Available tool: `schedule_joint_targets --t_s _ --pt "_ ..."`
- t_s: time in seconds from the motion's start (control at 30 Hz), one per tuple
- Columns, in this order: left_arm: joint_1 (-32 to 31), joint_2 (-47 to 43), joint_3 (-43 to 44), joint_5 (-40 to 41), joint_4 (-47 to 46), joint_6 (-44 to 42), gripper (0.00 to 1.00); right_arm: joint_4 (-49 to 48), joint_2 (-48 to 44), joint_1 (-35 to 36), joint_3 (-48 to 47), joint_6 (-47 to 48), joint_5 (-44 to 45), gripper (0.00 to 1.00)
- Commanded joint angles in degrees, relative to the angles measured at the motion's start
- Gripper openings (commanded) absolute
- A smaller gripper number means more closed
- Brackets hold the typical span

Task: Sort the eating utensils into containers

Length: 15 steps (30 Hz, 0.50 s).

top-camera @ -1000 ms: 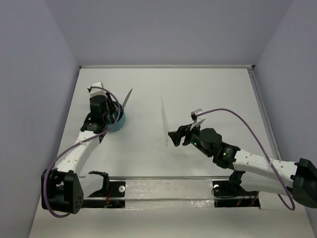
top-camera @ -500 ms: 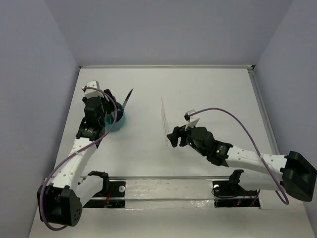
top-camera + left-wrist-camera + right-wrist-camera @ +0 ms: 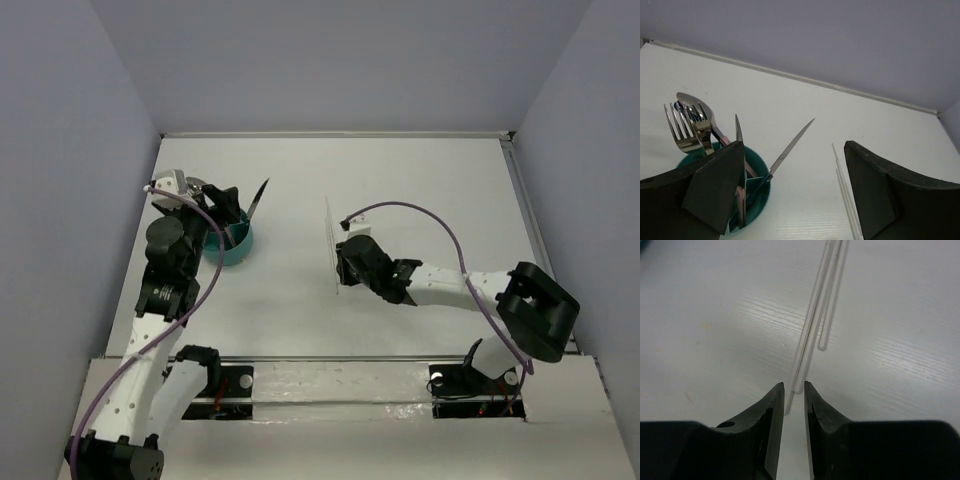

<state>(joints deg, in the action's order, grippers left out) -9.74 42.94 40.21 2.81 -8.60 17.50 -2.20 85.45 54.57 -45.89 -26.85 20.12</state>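
— Left gripper (image 3: 794, 146)?
— Spread wide, nothing in it. It hangs right by the teal cup (image 3: 759, 196), one finger over the rim, at the far-left part of the table (image 3: 430, 190).
— What's in the cup?
— Fork (image 3: 681, 131), silver spoon (image 3: 686, 98), a knife (image 3: 790, 147) leaning out to the right, pink and blue handles lower down. All standing in it. Which compartment, can't tell.
— Right gripper (image 3: 795, 390)?
— A little above the table, fingers narrowed to a slit. The near end of the clear sticks (image 3: 812, 315) lies beyond that slit. Not pinched.
— Where do the sticks lie?
— Flat, mid-table, side by side, well apart from the cup, running away from the gripper.
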Motion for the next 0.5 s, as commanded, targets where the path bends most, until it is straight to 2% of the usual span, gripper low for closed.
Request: schedule_joint_targets --t_s 0.0,0.1,0.17,0.3,0.47 --pt "-0.19 -6.53 -0.04 -2.54 -2.56 1.57 0.83 7.29 4.63 -0.07 -6.04 -1.45 -0.16 0.27" --pt "-0.19 -9.45 -0.30 -4.56 -2.30 2.28 0.86 10.71 8.15 -0.07 -9.04 -1.97 -0.52 0.27" --pt "-0.19 -10.76 -0.30 -5.70 -2.38 2.63 0.90 12.56 9.99 -0.07 -10.36 -2.76 -0.26 0.31" --pt "-0.19 -11.74 -0.13 -7.37 -2.39 3.42 0.91 14.32 11.84 -0.07 -11.59 -3.82 -1.48 0.37" --pt "-0.19 -11.82 0.22 -8.78 -2.12 4.04 0.91 15.29 12.55 -0.07 -11.94 -5.14 -2.62 0.39"
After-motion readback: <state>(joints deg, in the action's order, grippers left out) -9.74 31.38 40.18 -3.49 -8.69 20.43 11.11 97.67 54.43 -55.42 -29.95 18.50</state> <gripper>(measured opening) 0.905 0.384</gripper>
